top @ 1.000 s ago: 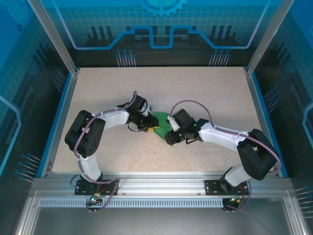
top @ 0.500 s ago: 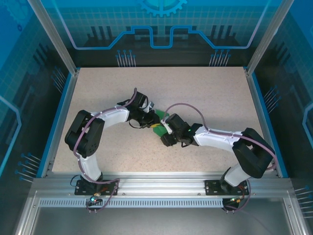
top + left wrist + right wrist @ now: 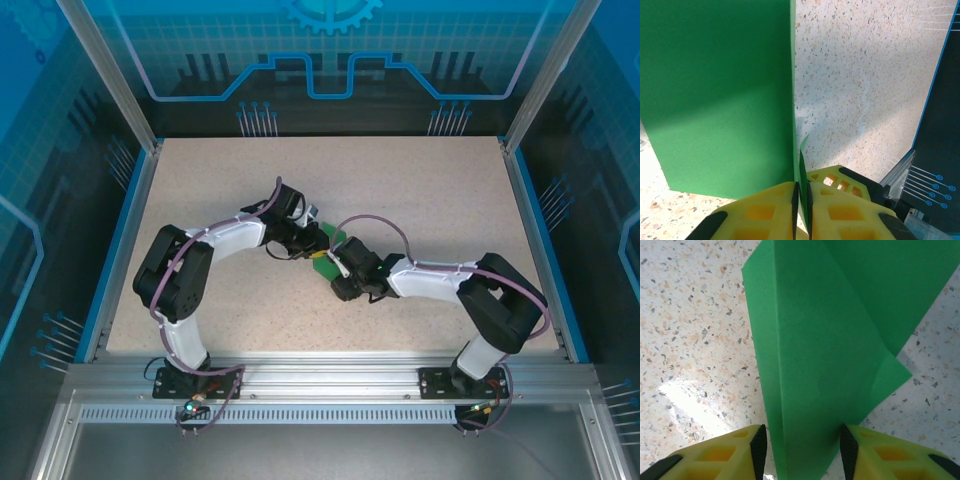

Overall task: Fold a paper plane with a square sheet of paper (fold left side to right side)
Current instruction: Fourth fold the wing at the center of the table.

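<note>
Both arms are bent in toward the middle of the speckled table (image 3: 430,190), wrists almost nose to nose, and the green paper (image 3: 324,266) sits right between them, a bit left of centre and mostly hidden under the grippers from above.

On the left wrist view the left gripper (image 3: 801,189) has its yellow fingers (image 3: 765,210) pressed together with a thin edge of the paper pinched in the slit between them. The rest of the sheet (image 3: 720,90) stands up from there as a big flat green panel to the left of the pinch, with bare tabletop (image 3: 860,75) to the right.

The right gripper (image 3: 802,442) has its jaws spread apart – a creased, folded strip of the paper (image 3: 810,340) runs up between the two yellow fingers (image 3: 875,452). The right-hand finger touches the strip's edge and the left one is just beside it; I can't tell if it's actually squeezing. There's a long crease up the strip, and a second layer angles off to the upper right.
</note>
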### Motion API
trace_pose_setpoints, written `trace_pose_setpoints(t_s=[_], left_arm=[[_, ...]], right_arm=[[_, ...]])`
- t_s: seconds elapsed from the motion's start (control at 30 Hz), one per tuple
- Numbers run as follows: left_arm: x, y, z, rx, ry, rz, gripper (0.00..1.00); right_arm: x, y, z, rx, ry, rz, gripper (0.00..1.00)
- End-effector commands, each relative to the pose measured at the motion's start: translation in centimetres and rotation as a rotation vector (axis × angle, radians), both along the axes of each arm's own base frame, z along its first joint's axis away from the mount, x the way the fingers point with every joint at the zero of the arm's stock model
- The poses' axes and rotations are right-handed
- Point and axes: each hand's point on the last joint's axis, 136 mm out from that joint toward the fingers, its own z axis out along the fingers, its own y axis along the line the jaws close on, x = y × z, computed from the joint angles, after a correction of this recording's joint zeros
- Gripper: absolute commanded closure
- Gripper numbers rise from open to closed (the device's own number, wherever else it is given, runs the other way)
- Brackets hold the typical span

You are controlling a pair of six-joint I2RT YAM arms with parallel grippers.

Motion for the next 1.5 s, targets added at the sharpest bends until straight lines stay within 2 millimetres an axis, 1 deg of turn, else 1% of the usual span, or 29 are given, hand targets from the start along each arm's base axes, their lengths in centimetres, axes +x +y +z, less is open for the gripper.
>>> trace_pose_setpoints(t_s=[0.0,0.23,0.37,0.5,0.7,0.83,0.9,0.97,1.03,1.1,1.2,1.27,1.33,1.47], left_arm=[[-0.2,-0.4,0.3,-0.008,0.024,-0.018,0.84],[-0.2,-0.1,0.4,0.018,0.015,-0.019,0.8],[-0.3,0.0,0.7,0.021,0.007,-0.021,0.71],[-0.2,0.5,1.3,0.023,-0.005,-0.014,0.62],[0.2,2.3,2.8,0.016,-0.027,0.015,0.51],[0.5,4.2,4.0,0.015,-0.052,0.052,0.44],[0.6,5.3,4.3,0.014,-0.055,0.076,0.42],[0.4,5.9,4.2,0.018,-0.051,0.088,0.41],[0.0,6.2,3.8,0.02,-0.038,0.088,0.42],[-0.5,6.0,3.0,0.007,-0.011,0.083,0.45],[-1.3,6.0,1.5,-0.002,0.029,0.09,0.53],[-1.8,5.8,0.4,-0.01,0.052,0.09,0.6],[-2.2,5.3,-0.4,-0.012,0.07,0.082,0.62],[-2.4,3.8,-1.9,-0.009,0.098,0.05,0.62]], right_arm=[[0.3,0.6,0.0,-0.01,-0.016,0.005,0.59],[0.1,0.4,-0.3,-0.023,-0.004,0.003,0.72],[-0.1,0.3,-0.7,-0.033,0.009,0.004,0.78],[-0.2,0.2,-0.8,-0.034,0.016,0.001,0.82],[-0.5,0.3,-1.2,-0.03,0.038,0.003,0.86],[-0.5,0.2,-1.2,-0.004,0.051,-0.006,0.88],[-0.5,0.3,-1.0,0.02,0.057,-0.011,0.88],[-0.5,0.2,-0.8,0.045,0.066,-0.016,0.89],[-0.5,0.1,-0.9,0.059,0.074,-0.023,0.89],[-0.6,0.0,-1.0,0.074,0.084,-0.03,0.89],[-0.8,-0.2,-1.2,0.091,0.099,-0.039,0.89],[-0.8,-0.4,-1.4,0.1,0.106,-0.047,0.89],[-0.9,-0.5,-1.6,0.103,0.115,-0.053,0.9],[-1.0,-0.8,-1.8,0.105,0.121,-0.061,0.9]])
